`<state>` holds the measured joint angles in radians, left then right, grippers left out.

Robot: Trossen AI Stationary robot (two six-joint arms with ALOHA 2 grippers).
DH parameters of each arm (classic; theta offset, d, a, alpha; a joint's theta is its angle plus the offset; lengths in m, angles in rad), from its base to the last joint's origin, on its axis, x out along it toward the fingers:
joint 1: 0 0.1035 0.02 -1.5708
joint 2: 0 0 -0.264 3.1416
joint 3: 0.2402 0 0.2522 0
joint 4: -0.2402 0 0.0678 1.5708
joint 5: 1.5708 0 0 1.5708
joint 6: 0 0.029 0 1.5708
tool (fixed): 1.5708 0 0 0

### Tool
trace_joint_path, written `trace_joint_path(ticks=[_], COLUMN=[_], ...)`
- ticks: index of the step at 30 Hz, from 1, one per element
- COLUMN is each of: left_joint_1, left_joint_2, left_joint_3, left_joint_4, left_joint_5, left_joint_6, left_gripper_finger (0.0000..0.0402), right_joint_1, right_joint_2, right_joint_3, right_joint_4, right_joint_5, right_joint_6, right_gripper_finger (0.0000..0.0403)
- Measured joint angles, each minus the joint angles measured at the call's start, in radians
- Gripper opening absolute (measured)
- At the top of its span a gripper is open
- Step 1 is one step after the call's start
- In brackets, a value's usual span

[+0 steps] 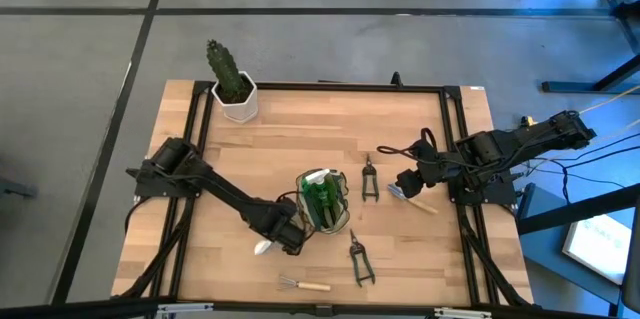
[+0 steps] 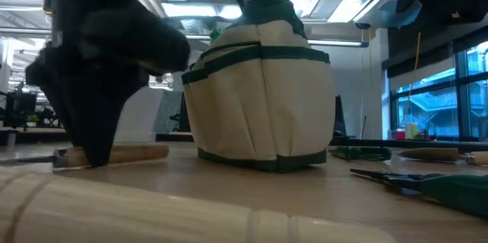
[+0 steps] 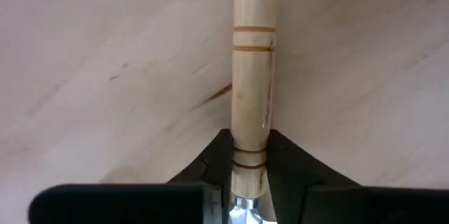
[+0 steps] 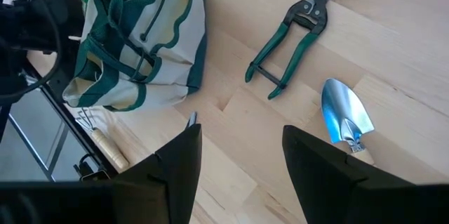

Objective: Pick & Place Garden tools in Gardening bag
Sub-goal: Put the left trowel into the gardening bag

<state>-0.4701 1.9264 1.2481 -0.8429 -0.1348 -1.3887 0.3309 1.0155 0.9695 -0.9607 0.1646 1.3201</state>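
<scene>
The gardening bag [image 1: 322, 201], cream with green trim, stands upright at the table's middle; it also shows in the low view [image 2: 259, 98] and the right wrist view [image 4: 140, 41]. Something green sits in its open top. My left gripper [image 1: 287, 240], just left of the bag, is shut on a wooden-handled trowel [image 1: 264, 248]. My right gripper [image 1: 405, 185] is open above a second trowel [image 4: 345, 117] lying on the table. Dark shears [image 1: 368, 179], snips [image 1: 358, 259] and a small rake [image 1: 303, 283] lie flat on the table. My left gripper pinches the trowel's wooden handle near its blade end [image 3: 250, 155] between its two fingers. The fingers [image 2: 95, 132] come from above, pointing down, and lie across the handle. The handle [image 2: 122, 154] lies level at table height; whether it is lifted I cannot tell.
A cactus in a white pot [image 1: 234, 87] stands at the far left corner. Black rails [image 1: 320, 87] frame the wooden top. The rake's handle [image 2: 114, 209] lies close in front of the low camera. Bare wood shows at the near left and the far middle.
</scene>
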Motion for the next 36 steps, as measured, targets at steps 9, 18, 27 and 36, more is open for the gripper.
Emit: trace_joint_path(ticks=[9,18,27,36], left_joint_1=[-0.094,-0.191,-0.108,-0.103], left_joint_2=[-0.159,-0.299,-0.291,-0.279], left_joint_3=[-0.002,0.0,0.001,0.001], left_joint_4=[0.007,0.164,0.576,0.589], left_joint_5=[-0.283,-0.854,-0.901,-1.004], left_joint_6=[-0.199,-0.136,0.383,0.326], left_gripper_finger=[0.0053,0.0053,0.0053,0.0053], right_joint_1=[0.0,0.0,0.0,0.0], right_joint_2=[0.0,0.0,0.0,0.0], right_joint_3=[0.0,0.0,0.0,0.0], right_joint_4=[0.0,0.001,0.0,0.0], right_joint_5=[0.0,0.0,0.0,-0.008], right_joint_6=[0.0,-0.019,-0.027,-0.027], right_gripper_finger=[0.0202,0.0202,0.0202,0.0202])
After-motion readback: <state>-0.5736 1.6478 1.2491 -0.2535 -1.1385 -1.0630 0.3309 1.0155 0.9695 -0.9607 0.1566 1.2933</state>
